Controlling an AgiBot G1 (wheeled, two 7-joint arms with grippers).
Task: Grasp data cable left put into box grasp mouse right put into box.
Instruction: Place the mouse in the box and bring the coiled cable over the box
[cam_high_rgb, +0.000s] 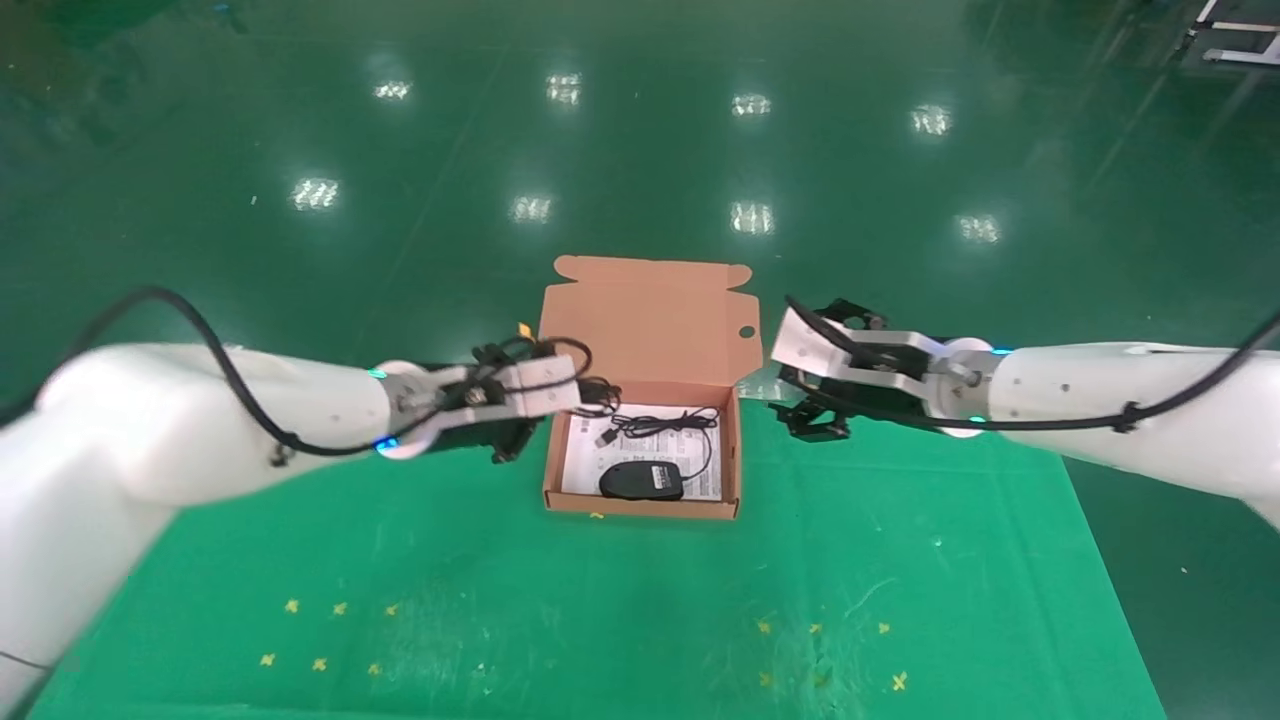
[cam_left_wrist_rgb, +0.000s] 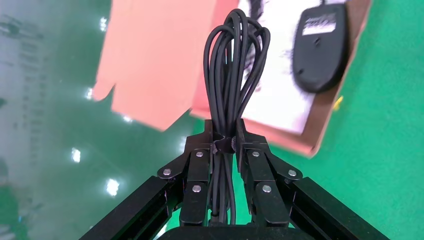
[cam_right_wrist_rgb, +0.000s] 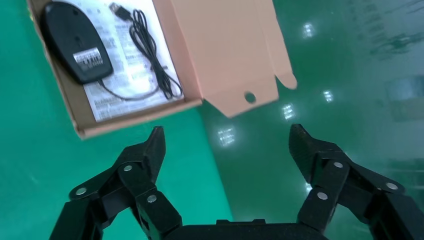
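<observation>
The orange-brown box (cam_high_rgb: 733, 440) stands open at the middle of the green mat, its lid (cam_high_rgb: 645, 320) raised behind. The black mouse (cam_high_rgb: 641, 480) lies in it label side up on the white sheet, its thin cord (cam_high_rgb: 668, 424) coiled behind it. My left gripper (cam_high_rgb: 585, 398) is at the box's far left corner, shut on the data cable (cam_high_rgb: 603, 392). In the left wrist view the gripper (cam_left_wrist_rgb: 224, 131) pinches the looped bundle (cam_left_wrist_rgb: 233, 65) above the box (cam_left_wrist_rgb: 320, 131) and mouse (cam_left_wrist_rgb: 320, 47). My right gripper (cam_high_rgb: 795, 375) hangs open and empty right of the box; in its wrist view it (cam_right_wrist_rgb: 225, 137) is wide open.
The green mat (cam_high_rgb: 620, 600) ends just behind the box; beyond it is glossy dark green floor (cam_high_rgb: 640, 150). Small yellow marks (cam_high_rgb: 330, 635) dot the mat's front. The right wrist view shows the mouse (cam_right_wrist_rgb: 75, 42), its cord (cam_right_wrist_rgb: 150, 47) and the lid's round hole (cam_right_wrist_rgb: 250, 97).
</observation>
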